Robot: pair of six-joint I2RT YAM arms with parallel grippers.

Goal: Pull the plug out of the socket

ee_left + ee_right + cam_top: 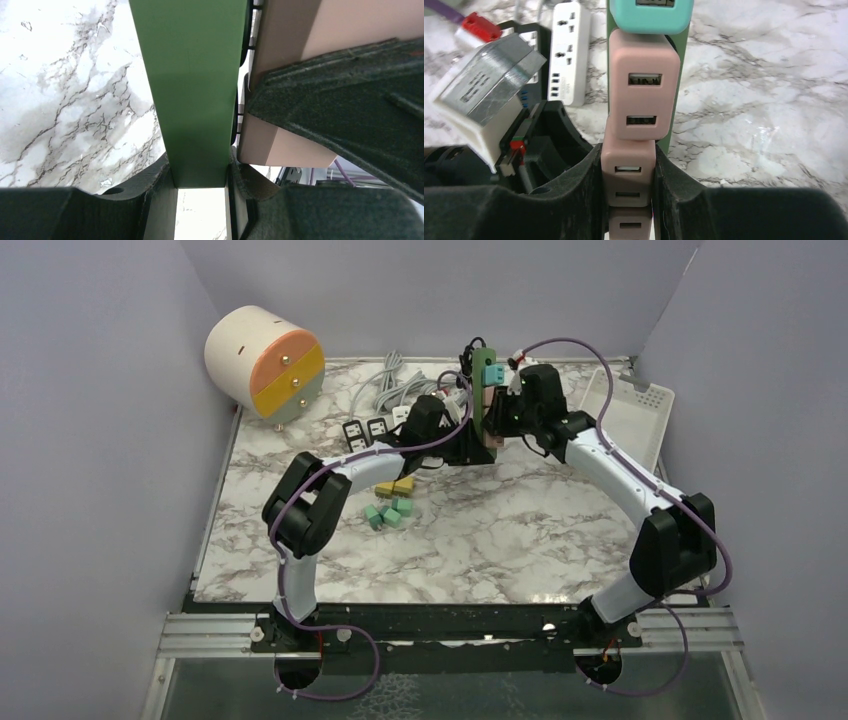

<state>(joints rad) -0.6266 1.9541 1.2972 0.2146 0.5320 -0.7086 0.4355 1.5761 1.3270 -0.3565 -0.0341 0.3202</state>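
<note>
Sitting against the green socket strip (pixel 192 90), a pink plug (pixel 628 175) was pinched between the fingers of the right gripper (pixel 628 155), which had closed on its two sides. Just above it on the strip sat a broader pink charger (pixel 644 85) and a teal charger (pixel 651 12). The left gripper (pixel 199 167) was clamped on the strip's end, holding it at the back middle of the marble table (pixel 500 530). A white power strip (pixel 569 50) lay beyond, a white tray (pixel 635 415) was on the right, and a round drawer unit (pixel 262 360) stood in the far left corner.
</note>
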